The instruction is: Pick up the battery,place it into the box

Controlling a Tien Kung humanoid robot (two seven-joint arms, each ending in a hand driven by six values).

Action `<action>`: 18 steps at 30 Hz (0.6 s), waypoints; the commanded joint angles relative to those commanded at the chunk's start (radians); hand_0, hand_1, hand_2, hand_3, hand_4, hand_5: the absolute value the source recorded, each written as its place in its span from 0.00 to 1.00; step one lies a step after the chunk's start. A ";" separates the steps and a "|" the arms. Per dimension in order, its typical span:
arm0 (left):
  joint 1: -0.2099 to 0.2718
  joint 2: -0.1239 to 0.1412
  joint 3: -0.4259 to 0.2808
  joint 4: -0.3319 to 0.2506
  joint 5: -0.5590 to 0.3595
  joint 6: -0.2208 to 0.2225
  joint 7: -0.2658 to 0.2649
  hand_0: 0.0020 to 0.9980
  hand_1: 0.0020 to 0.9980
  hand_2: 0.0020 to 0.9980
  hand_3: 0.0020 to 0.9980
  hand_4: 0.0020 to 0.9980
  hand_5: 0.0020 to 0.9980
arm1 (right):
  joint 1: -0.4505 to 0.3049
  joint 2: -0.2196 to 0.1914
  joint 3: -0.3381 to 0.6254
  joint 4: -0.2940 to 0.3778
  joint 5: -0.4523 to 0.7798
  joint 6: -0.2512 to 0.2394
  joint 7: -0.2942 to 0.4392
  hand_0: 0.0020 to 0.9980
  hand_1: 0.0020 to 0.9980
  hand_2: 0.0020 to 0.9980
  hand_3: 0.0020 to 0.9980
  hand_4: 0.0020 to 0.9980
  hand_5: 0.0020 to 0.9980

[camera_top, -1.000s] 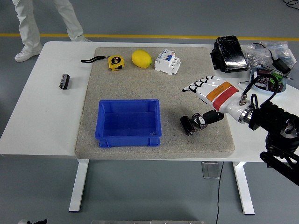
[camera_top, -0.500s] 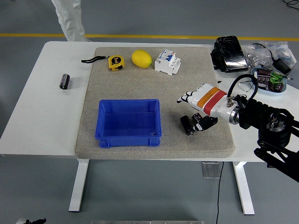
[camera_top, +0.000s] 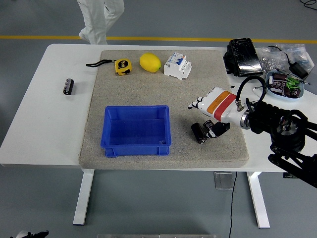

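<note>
A black cylindrical battery (camera_top: 199,133) lies on the grey mat (camera_top: 138,94), right of the blue box (camera_top: 136,130). My right hand (camera_top: 204,118), white with an orange band, hovers just above and to the right of it. The fingers (camera_top: 198,104) point to the left, partly curled, and the thumb (camera_top: 217,128) rests beside the battery's right end. The hand is partly open and holds nothing. A second black cylinder (camera_top: 68,86) lies on the bare white table (camera_top: 54,124) at the far left. The box is open at the top with nothing inside.
A yellow tape measure (camera_top: 122,66), a lemon (camera_top: 150,62) and a white circuit breaker (camera_top: 178,66) line the mat's far edge. A black device (camera_top: 244,57) and a tray of cables (camera_top: 285,84) sit at the back right. A person's legs (camera_top: 99,20) stand behind the table.
My right hand has come down a little and turned at the wrist, staying over the battery. The battery has not moved. The person behind the table has walked to the right.
</note>
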 joint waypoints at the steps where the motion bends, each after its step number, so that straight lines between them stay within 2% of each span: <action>1: 0.001 0.000 0.000 0.000 0.000 0.000 0.000 0.70 0.68 0.73 0.59 0.61 0.48 | 0.000 0.001 0.000 -0.002 0.000 0.001 0.000 0.00 0.13 0.72 0.81 1.00 0.47; 18: 0.004 0.000 -0.008 -0.001 0.015 -0.003 0.006 0.70 0.68 0.73 0.59 0.61 0.48 | 0.009 0.016 -0.034 -0.039 0.000 -0.001 0.019 0.00 0.11 0.72 0.82 1.00 0.44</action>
